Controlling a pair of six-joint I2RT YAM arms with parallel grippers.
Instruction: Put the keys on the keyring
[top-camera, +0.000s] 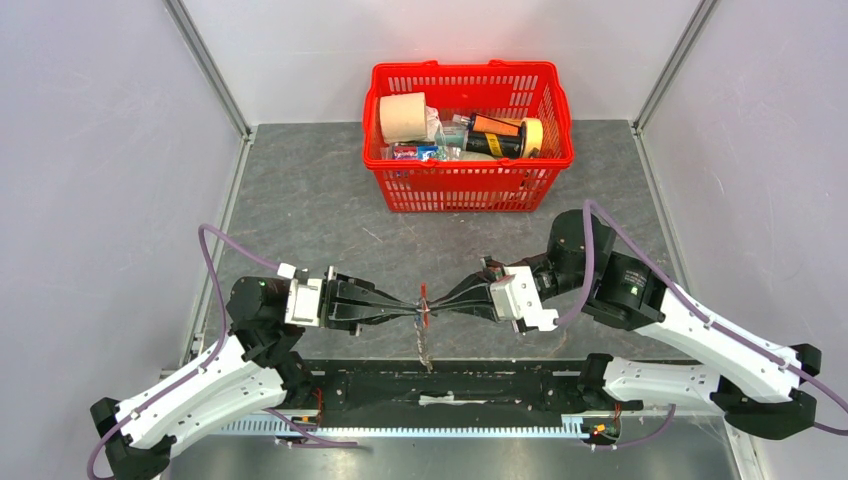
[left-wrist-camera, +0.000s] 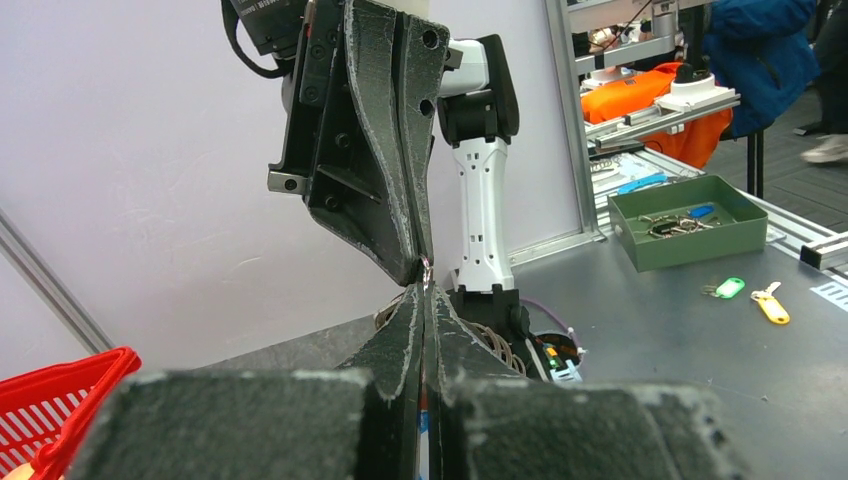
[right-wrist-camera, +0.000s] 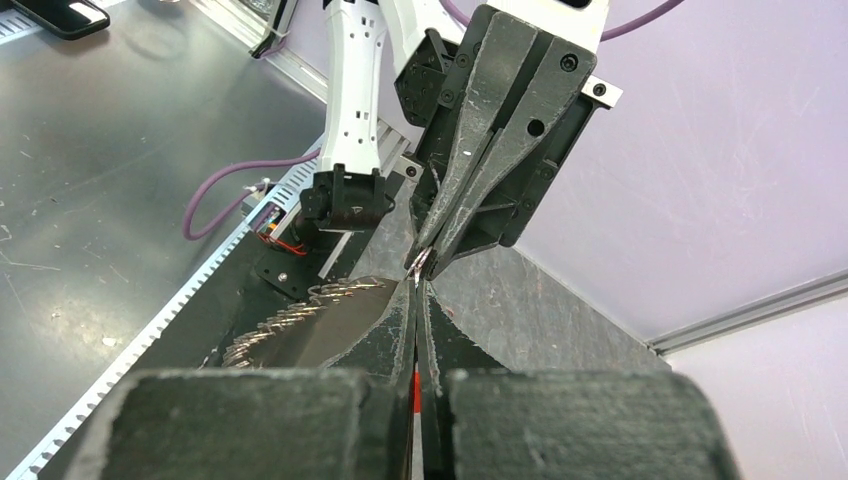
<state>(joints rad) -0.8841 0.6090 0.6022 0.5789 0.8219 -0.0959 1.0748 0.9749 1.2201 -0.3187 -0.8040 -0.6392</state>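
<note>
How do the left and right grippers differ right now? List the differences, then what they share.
The left gripper reaches in from the left; the right gripper comes from the right. The keyring's red strap shows between both grippers' fingers. Both are shut, meeting tip to tip above the table.

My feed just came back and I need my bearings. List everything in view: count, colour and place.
keyring: one, red strap with silvery coiled cord, pinched above the table's middle, cord hanging down
basket: one, red, far middle of the table
beige roll: one, basket's left end
yellow roll: one, basket's right end
bottle: one, black with orange label, lying in the basket
table: one, grey
tray: one, green, on a neighbouring bench
green tag and yellow tag: one each, beside that tray
left gripper: one, black, shut on the keyring
right gripper: one, black, shut on the keyring
</note>
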